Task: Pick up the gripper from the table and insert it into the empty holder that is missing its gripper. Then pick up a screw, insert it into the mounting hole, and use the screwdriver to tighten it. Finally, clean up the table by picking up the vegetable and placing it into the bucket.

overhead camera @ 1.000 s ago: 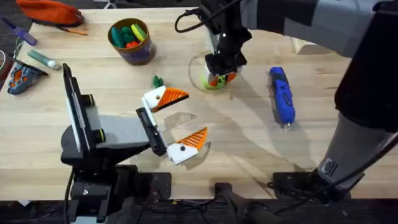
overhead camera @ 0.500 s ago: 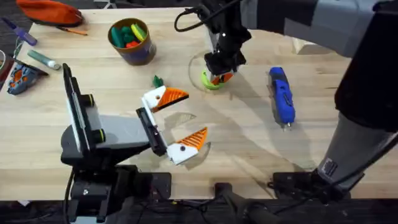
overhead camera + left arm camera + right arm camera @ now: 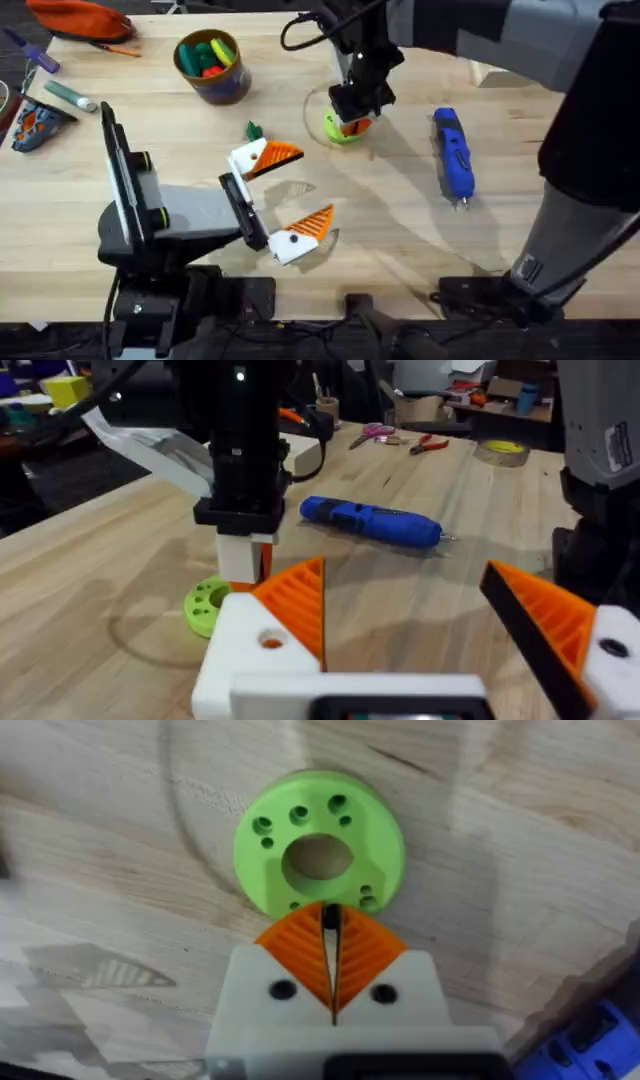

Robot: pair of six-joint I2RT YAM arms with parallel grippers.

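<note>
1. Your right end effector (image 3: 351,120) is hovering at the green disc (image 3: 320,855) with its pads pressed shut; you are probably working the screw step.
2. Next you are needing a straight lift, steering clear of the screwdriver (image 3: 452,155) lying near on the table (image 3: 400,235).
3. Your left end effector (image 3: 315,182) is sitting open; bare table is lying between them.

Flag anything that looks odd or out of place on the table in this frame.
Nothing looks spilled or damaged. The right gripper, its orange ribbed fingers closed together, sits low at the lime green round disc with holes, pinching something small and dark. The blue pen-shaped screwdriver lies flat on the wooden table.
</note>
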